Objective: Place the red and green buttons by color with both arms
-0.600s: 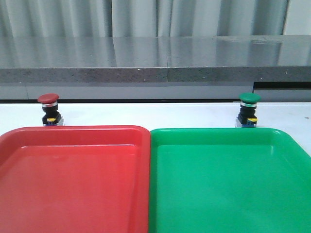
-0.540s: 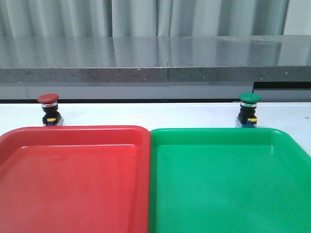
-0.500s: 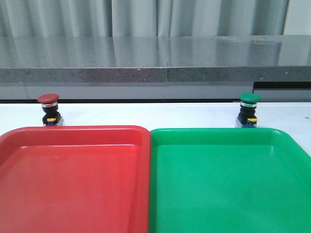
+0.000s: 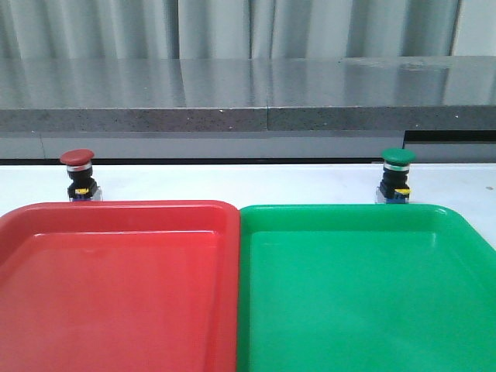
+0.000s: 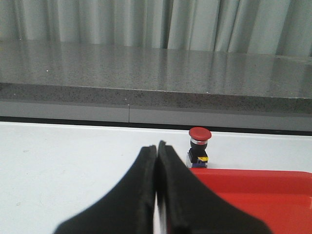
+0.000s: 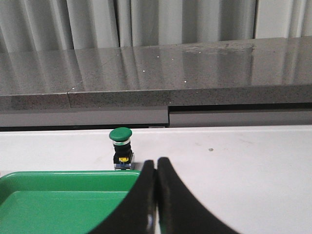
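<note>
Two small push-button switches wait on the white desk (image 4: pixel 232 182), both upright and untouched. The dark-red mushroom-capped button with its black body and yellow tab (image 4: pixel 78 175) stands toward the far left corner of the desk, just beyond the far edge of the large flat red plastic tray (image 4: pixel 116 287). The green-capped button of the same build (image 4: pixel 397 176) stands toward the far right corner, just behind the large flat green plastic tray (image 4: pixel 364 287).

These look light, rigid little parts, hard plastic, likely top-heavy under those wide caps and easy to tip. The smooth domed cap would probably slip; the squarer black body below the cap looks the surer place to pinch, flat sides between the pads.

Now the fingers. The left gripper (image 5: pixel 157 146) has its fingers pressed together, holding nothing, well short of the red button. The right gripper (image 6: pixel 156 162) is the same: fingers closed against each other, empty, the green button ahead and off to one side. Whether a hairline gap remains at the tips is hard to judge from here. Both would need to spread before any grasp.
</note>
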Action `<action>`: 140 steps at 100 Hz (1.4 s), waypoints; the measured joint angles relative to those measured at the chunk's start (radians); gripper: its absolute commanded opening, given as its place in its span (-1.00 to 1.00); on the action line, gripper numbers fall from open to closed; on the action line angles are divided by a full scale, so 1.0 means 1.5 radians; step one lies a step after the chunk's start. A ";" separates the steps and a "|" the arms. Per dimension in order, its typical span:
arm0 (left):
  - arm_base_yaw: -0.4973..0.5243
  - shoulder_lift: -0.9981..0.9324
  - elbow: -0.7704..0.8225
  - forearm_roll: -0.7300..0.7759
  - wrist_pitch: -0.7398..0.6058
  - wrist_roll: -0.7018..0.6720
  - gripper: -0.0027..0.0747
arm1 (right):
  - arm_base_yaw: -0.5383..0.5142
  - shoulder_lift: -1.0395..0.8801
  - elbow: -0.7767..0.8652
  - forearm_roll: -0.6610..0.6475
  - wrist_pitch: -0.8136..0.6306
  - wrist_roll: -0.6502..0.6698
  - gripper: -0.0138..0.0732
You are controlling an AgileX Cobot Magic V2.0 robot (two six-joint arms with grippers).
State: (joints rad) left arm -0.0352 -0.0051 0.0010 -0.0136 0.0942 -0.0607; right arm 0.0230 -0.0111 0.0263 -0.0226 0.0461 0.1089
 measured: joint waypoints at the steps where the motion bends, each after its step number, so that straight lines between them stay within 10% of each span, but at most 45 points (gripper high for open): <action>1: 0.000 0.000 0.000 0.000 0.000 0.000 -0.98 | 0.000 0.000 0.000 0.000 0.000 0.000 -0.94; 86: 0.000 0.000 0.000 -0.004 -0.085 0.000 -0.98 | 0.000 0.000 0.000 0.000 0.000 0.000 -0.94; 140: 0.000 0.315 -0.313 -0.030 0.208 0.000 -0.98 | 0.000 0.000 0.000 0.000 0.000 0.000 -0.94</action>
State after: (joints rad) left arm -0.0352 0.4680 -0.4689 -0.0580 0.4065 -0.0607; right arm 0.0230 -0.0111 0.0263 -0.0226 0.0461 0.1089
